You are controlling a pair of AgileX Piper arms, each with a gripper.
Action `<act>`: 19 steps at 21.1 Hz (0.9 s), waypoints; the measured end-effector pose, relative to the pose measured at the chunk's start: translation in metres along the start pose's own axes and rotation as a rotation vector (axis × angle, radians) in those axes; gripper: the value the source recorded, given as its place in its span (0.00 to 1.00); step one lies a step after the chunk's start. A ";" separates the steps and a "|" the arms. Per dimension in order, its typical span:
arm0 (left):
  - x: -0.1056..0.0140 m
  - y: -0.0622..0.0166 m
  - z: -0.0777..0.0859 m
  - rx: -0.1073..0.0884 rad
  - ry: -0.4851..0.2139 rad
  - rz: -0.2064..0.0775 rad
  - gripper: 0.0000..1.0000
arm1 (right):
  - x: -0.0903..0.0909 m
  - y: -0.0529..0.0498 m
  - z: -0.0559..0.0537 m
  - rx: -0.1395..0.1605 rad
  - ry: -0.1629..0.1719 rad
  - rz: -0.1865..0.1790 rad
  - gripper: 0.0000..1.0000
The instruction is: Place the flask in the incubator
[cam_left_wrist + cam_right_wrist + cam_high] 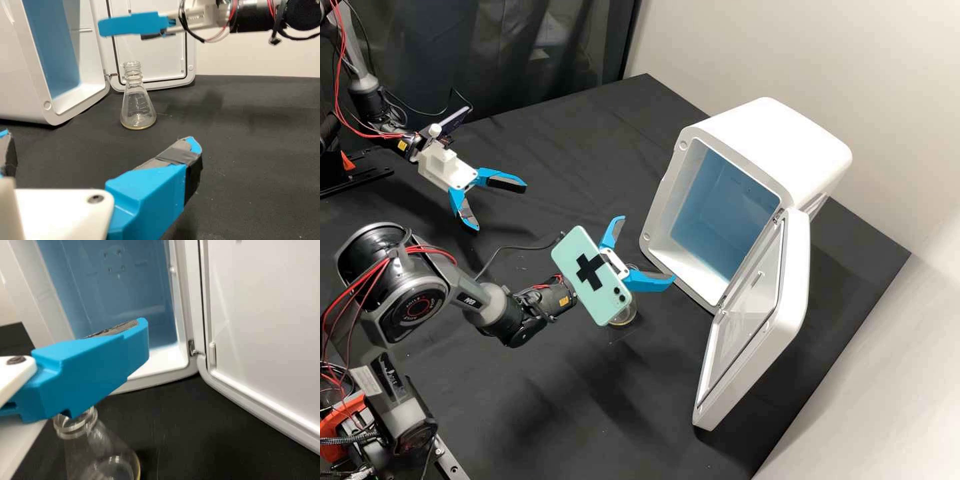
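Glass, clear and thin, is what the flask [137, 97] appears to be made of, so it is judged to be light, rigid, smooth and breakable. It is seen upright on the bench [587, 413], uncapped, just before the open mouth of the incubator [787, 143], whose door [760, 313] is swung wide. A trace of yellowish tint is seen at its base; whether liquid is held cannot be told.

The right gripper [645, 251] is held just above the flask with its fingers spread wide and nothing between them; one finger is seen over the threaded mouth in the right wrist view. The left gripper [499, 208] is likewise spread wide and empty, well apart from the flask.

The neck, just below the threaded rim, is judged the best place to be taken hold of: it is narrow, and the rim would check slipping. The sloped cone below would likely be squeezed out of the pads. A gentle closing force is called for, and the flask should be kept upright as it is carried in.
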 end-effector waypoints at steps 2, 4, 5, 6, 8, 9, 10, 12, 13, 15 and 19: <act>0.000 0.0000 0.000 0.000 0.000 0.000 1.00 | 0.001 -0.005 0.004 -0.001 -0.012 -0.020 1.00; 0.000 0.0000 0.000 0.000 0.000 0.000 1.00 | 0.003 -0.015 0.011 -0.003 -0.038 -0.056 1.00; 0.000 0.0000 0.000 0.000 0.000 0.000 1.00 | 0.005 -0.020 0.016 -0.003 -0.059 -0.076 1.00; 0.000 0.0000 0.000 0.000 0.000 0.000 1.00 | 0.006 -0.024 0.022 -0.004 -0.082 -0.093 1.00; 0.000 0.0000 0.000 0.000 0.000 0.000 1.00 | 0.008 -0.031 0.032 -0.006 -0.123 -0.116 1.00; 0.000 0.0000 0.000 0.000 0.000 0.000 1.00 | 0.009 -0.034 0.037 -0.001 -0.145 -0.120 1.00; 0.000 0.0000 0.000 0.000 0.000 0.000 1.00 | 0.010 -0.036 0.041 0.003 -0.164 -0.126 1.00; 0.000 0.0000 0.000 0.000 0.000 0.000 1.00 | 0.013 -0.039 0.048 0.009 -0.192 -0.127 1.00; 0.000 0.0000 0.000 0.000 0.000 0.000 1.00 | 0.015 -0.040 0.050 0.005 -0.200 -0.126 1.00; 0.000 0.0000 0.000 0.000 0.000 0.000 1.00 | 0.020 -0.041 0.054 -0.004 -0.219 -0.118 1.00; 0.000 0.0000 0.000 0.000 0.000 0.000 1.00 | 0.030 -0.043 0.062 -0.063 -0.251 -0.107 1.00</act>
